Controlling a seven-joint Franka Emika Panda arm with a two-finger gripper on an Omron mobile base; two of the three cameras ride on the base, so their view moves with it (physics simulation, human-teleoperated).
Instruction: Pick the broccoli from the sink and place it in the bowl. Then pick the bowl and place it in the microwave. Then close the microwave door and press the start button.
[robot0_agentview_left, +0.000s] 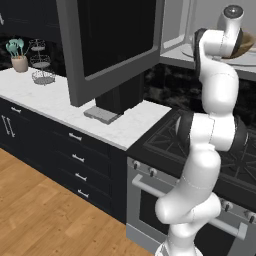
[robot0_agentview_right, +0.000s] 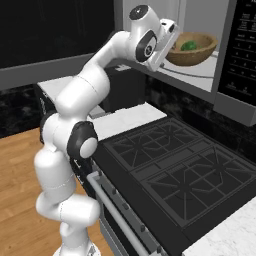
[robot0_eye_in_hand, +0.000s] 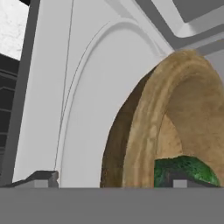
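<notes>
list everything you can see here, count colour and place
bowl: one, tan wood, inside the microwave
broccoli: one, dark green, in the bowl
microwave: one, silver-grey, above the stove
door: one, grey frame, black glass, swung open
stove: one, black, under the microwave
counter: one, white marble, left of the stove
jar: one, beige, teal utensils inside, back of the counter
wire rack: one, grey, beside the jar
pincer: one, dark tips apart, straddling the bowl's rim

The tan wooden bowl (robot0_eye_in_hand: 144, 131), seen on edge, rests on the pale round turntable (robot0_eye_in_hand: 87, 109) with the dark-green broccoli (robot0_eye_in_hand: 186, 168) inside, jaws spread either side of its rim.
</notes>
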